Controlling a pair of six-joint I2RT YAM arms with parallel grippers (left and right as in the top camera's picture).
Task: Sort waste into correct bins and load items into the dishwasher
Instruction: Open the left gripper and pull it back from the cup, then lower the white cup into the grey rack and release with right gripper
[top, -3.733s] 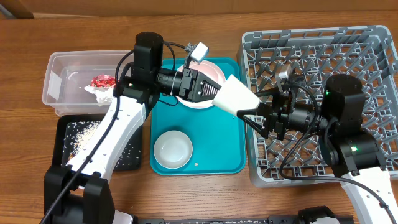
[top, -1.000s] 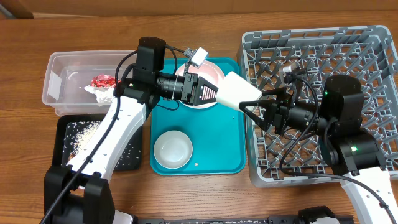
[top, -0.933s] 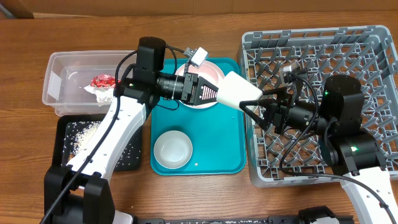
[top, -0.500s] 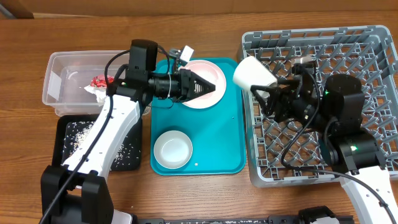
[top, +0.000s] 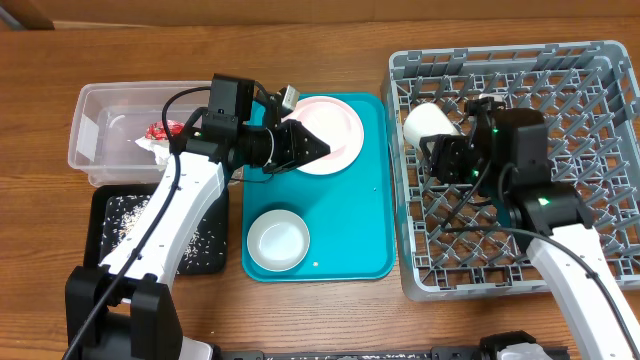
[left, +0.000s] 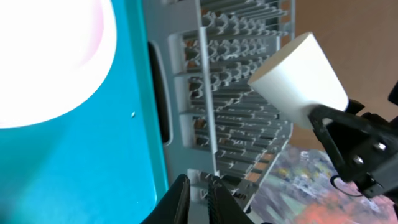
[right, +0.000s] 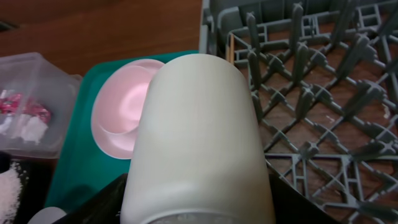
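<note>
White cup (top: 428, 124) lies on its side, clamped in the right gripper (top: 438, 145), with the grey dish rack (top: 600, 90) directly beneath it. The left gripper (top: 322, 150), fingers almost together and holding nothing, hovers high above the pink plate (top: 338, 122) on the teal tray (top: 350, 230).

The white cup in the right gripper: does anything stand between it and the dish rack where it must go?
Nothing visible does. The right gripper holds the white cup tilted above the far left corner of the dish rack, and the pegs beneath it look bare.
</note>
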